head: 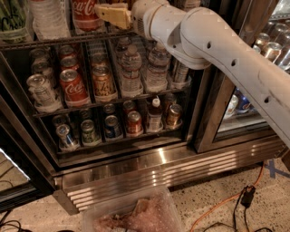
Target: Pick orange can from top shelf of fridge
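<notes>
Currently approaching: my claw [112,14], grip state I cannot tell, hovers beside the Coca-Cola bottle [84,13], above the orange can [103,81] on the top shelf [118,100]; next I judge a descent and alignment.

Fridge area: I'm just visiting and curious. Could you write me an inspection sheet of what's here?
Surface: wire rack inside the fridge, fitted with clear can holders.
Job's things: orange can upright on that rack, between a red Coca-Cola can and water bottles; nothing is touching it.
Clutter: smaller cans on the rack below; clear plastic bin on the floor.
Grippers: gripper at the shelf above, beside a Coca-Cola bottle, higher than the orange can.
Cables: orange cable and black cables on the floor, right.
Surroundings: speckled floor; neighbouring glass door.
</notes>
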Controlling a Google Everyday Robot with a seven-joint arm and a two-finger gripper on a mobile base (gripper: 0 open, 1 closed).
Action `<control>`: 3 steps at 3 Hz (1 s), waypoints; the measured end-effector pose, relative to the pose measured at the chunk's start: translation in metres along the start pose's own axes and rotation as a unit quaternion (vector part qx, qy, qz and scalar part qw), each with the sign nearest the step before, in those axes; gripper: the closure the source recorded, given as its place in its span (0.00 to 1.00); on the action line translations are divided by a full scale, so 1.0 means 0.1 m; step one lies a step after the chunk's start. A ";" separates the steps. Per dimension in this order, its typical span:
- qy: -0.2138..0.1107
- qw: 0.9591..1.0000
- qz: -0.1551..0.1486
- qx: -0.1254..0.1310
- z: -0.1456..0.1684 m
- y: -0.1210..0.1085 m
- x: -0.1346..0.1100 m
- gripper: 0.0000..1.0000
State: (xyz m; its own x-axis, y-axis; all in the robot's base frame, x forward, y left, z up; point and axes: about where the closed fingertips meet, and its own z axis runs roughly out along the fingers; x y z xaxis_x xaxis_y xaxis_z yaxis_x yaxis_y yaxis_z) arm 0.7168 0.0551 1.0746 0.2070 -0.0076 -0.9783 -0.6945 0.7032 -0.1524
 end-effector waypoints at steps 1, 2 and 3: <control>-0.013 1.000 0.003 -0.007 0.07 0.03 -0.07 0.24; -0.013 1.000 -0.006 -0.018 0.10 0.09 -0.09 0.43; -0.004 0.999 -0.013 -0.031 0.12 0.17 -0.07 0.66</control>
State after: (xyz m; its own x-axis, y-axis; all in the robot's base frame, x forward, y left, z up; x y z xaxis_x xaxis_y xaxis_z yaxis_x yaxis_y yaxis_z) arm 0.7114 0.0754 1.0805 0.2312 -0.0188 -0.9727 -0.7299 0.6577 -0.1862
